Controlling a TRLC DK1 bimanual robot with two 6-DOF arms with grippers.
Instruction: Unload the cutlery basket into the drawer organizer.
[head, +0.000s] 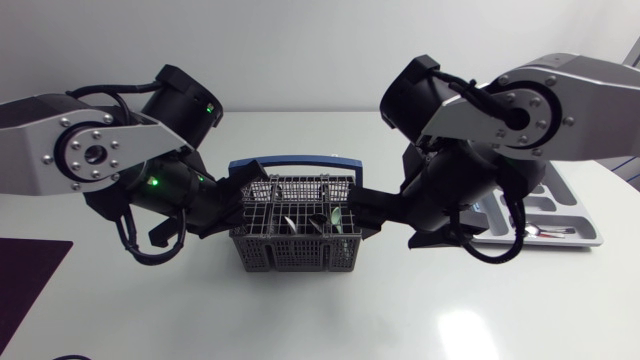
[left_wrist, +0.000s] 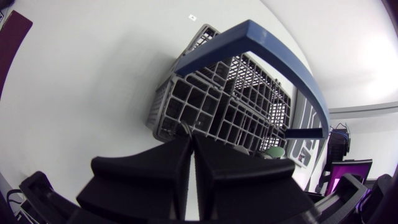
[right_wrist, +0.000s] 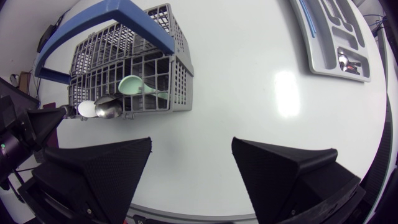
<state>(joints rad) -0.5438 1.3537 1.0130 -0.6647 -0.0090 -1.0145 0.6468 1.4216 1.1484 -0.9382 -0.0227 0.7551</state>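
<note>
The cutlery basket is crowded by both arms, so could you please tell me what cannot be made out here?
- Head view: the cutlery inside the cutlery basket is too small and dark to count.
- Head view: my right arm covers part of the drawer organizer.
- Left wrist view: the closed fingers of the left hand hide whether they pinch anything.
- Right wrist view: the picture's edge cuts off the drawer organizer.

Robotics lab is indicated: white table (head: 330, 320) flanked by left arm (head: 90, 150) & right arm (head: 545, 110), w/ cutlery basket (head: 296, 245) staged.
</note>
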